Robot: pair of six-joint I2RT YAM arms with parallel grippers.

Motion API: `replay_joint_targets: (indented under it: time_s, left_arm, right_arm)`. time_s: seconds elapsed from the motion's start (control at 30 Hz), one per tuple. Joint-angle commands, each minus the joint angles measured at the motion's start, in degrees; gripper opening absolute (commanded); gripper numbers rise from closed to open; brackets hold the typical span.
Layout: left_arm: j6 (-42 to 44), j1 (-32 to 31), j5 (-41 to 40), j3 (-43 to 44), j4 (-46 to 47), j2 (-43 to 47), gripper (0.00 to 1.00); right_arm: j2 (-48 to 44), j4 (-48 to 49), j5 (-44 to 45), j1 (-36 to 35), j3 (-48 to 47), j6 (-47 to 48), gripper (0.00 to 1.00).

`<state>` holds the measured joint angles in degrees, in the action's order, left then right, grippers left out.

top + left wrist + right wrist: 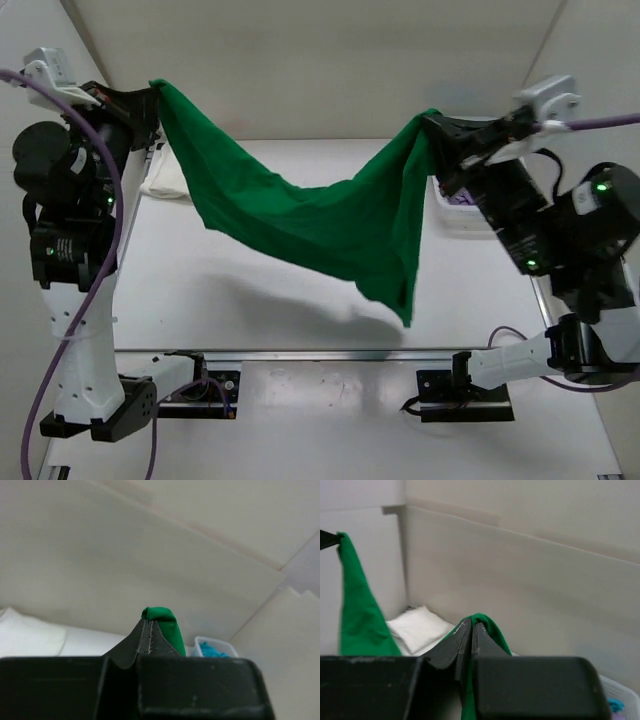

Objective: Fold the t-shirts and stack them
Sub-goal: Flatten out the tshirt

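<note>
The bright green t-shirt (320, 215) hangs spread in the air between both grippers, sagging over the table's middle. My left gripper (152, 90) is shut on its left corner, seen as a green fold (165, 625) at the fingertips. My right gripper (430, 125) is shut on its right corner, a green fold (490, 627) at the tips; the far end of the shirt (357, 615) hangs at that view's left. A folded cream-white t-shirt (165, 180) lies at the table's far left, also in the right wrist view (417, 625). Teal cloth (214, 651) and lilac cloth (460, 199) lie in the basket.
The white plastic basket (470, 222) stands at the table's far right, partly behind the right arm; it also shows in the left wrist view (205, 642). White walls enclose the table at the back and sides. A silver-grey rail (330, 352) runs along the near edge.
</note>
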<state>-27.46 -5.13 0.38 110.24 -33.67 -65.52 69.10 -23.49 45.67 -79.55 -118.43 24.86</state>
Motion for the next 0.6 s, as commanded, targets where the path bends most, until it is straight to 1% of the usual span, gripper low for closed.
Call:
replay_joint_targets:
  time_s: [0.0, 0.03, 0.07, 0.1, 0.13, 0.17, 0.2, 0.23, 0.27, 0.3, 0.33, 0.37, 0.43, 0.47, 0.5, 0.53, 0.57]
  left_arm:
    - [1.36, 1.95, -0.39, -4.49, -5.37, -3.65, 0.00]
    - [0.84, 2.48, 1.18, -8.68, -4.66, -3.83, 0.00]
    - [-0.04, 2.92, 2.33, -13.68, -2.82, -3.83, 0.00]
    - [-0.31, 2.58, 1.65, -18.69, -0.63, -3.74, 0.00]
    - [-0.40, 2.40, 0.86, -21.09, 1.13, -3.65, 0.00]
    - [-0.40, 2.49, 0.59, -25.55, 2.37, -3.31, 0.00]
    - [-1.01, 2.66, 1.19, -27.68, 4.21, -3.13, 0.00]
    - [-1.27, 2.40, 0.85, -31.62, 6.14, -3.04, 0.00]
    - [-0.75, 1.79, -0.28, -34.53, 7.03, -3.82, 0.00]
    - [-1.10, 1.61, -2.90, -35.87, 7.91, -4.87, 0.00]
    - [-1.45, 0.91, -3.02, -39.10, 9.48, -8.19, 0.00]
    - [-1.45, 0.21, -3.63, -40.26, 10.72, -9.09, 0.00]
    - [-1.72, -1.81, -6.61, -42.47, 15.28, -15.57, 0.00]
    - [-1.72, -2.60, -6.97, -42.21, 16.17, -17.52, 0.00]
    - [-1.54, -3.48, -8.45, -40.55, 17.05, -21.37, 0.00]
    - [-0.58, -4.18, -10.30, -39.58, 17.23, -24.97, 0.00]
    - [-0.31, -4.97, -11.36, -36.87, 17.41, -26.66, 0.00]
  right_arm:
    - [1.29, 5.73, 4.64, 8.28, -1.07, 4.31, 0.00]
    - [2.26, -4.71, -5.84, 14.10, -2.14, -1.16, 0.00]
    - [4.18, -11.43, -22.30, 30.69, -3.63, -11.83, 0.00]
    - [5.77, -13.15, -44.31, 50.69, -1.47, -21.51, 0.00]
    - [5.87, -11.60, -52.79, 58.46, 2.03, -28.74, 0.00]
    - [5.35, -6.71, -57.40, 64.46, 11.03, -30.38, 0.00]
    - [4.21, -3.79, -56.32, 65.56, 20.69, -31.01, 0.00]
    - [4.11, 2.07, -55.61, 65.92, 25.22, -31.28, 0.00]
    - [4.55, 4.30, -60.47, 69.06, 31.79, -32.41, 0.00]
    - [7.68, 7.89, -64.79, 74.57, 33.51, -35.64, 0.00]
    - [12.24, 9.76, -70.83, 77.85, 35.18, -38.11, 0.00]
    - [14.46, 10.56, -69.24, 78.31, 35.03, -38.74, 0.00]
    - [24.80, 11.18, -68.69, 78.67, 31.80, -38.93, 0.00]
    - [27.55, 10.14, -68.61, 78.58, 30.21, -38.58, 0.00]
    - [32.63, 8.65, -65.74, 77.54, 26.97, -36.48, 0.00]
    - [37.20, 7.24, -64.67, 76.83, 24.15, -34.55, 0.00]
    - [38.81, 5.83, -62.65, 76.48, 22.91, -33.83, 0.00]
